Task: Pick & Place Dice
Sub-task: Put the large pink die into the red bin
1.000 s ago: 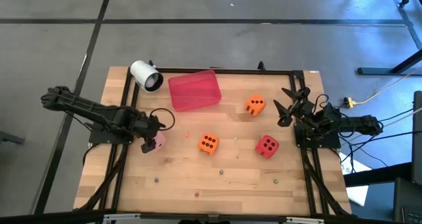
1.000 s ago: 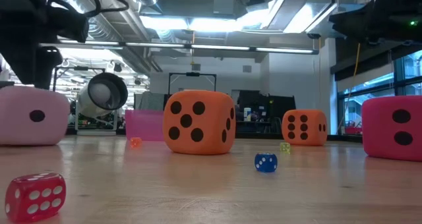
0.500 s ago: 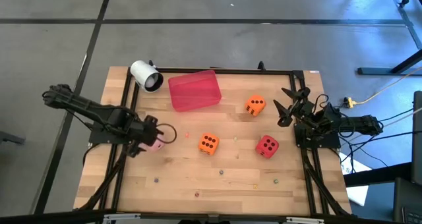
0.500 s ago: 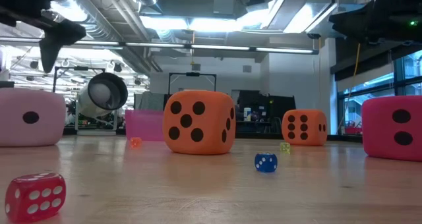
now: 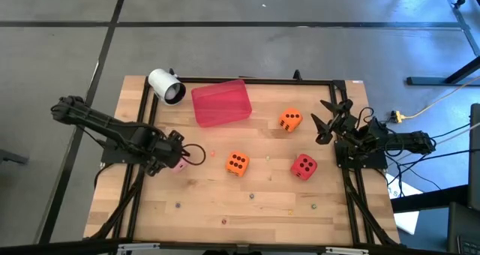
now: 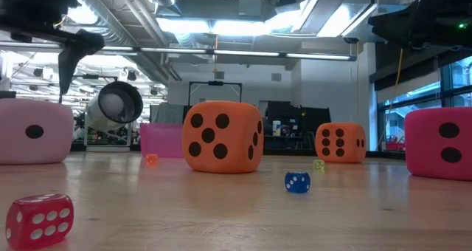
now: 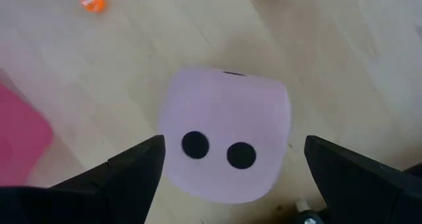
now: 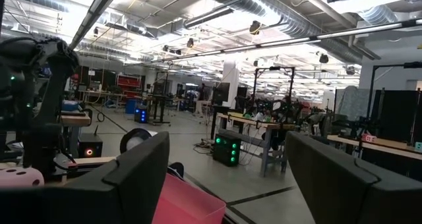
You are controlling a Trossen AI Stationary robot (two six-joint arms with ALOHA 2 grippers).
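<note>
Left wrist view: we see the left gripper [image 7: 227, 168] with its two dark fingers spread wide, one on each side of the pale pink soft cube die with dark pips [image 7: 226, 135]. The die lies directly ahead of the gripper, between the fingertips but touching neither. It rests on the light wooden table [image 7: 343, 59]. Its two-pip face is turned to the camera. A cube has no long axis, so we judge that the jaws need only be square to two opposite faces, which they appear to be.

In the high view, the left gripper [image 5: 178, 158] hangs over the pink die [image 5: 180, 164], the arm reaching in from the table's left edge with the wrist pitched down. We judge the coming move to be a short descent and a closing of the fingers.

Farther from this hand, in order: the orange soft cube die with six pips up [image 5: 237, 163], the flat red rectangular tray [image 5: 220, 103], a second orange die [image 5: 290, 119] and the red soft die [image 5: 304, 166]. A white cylindrical object [image 5: 166, 85] lies near the tray. Tiny coloured dice are scattered on the wood.

The right gripper [image 5: 328, 118] waits at the far right edge of the table, fingers spread, holding nothing. The left arm is clearly nearer the pink die.
</note>
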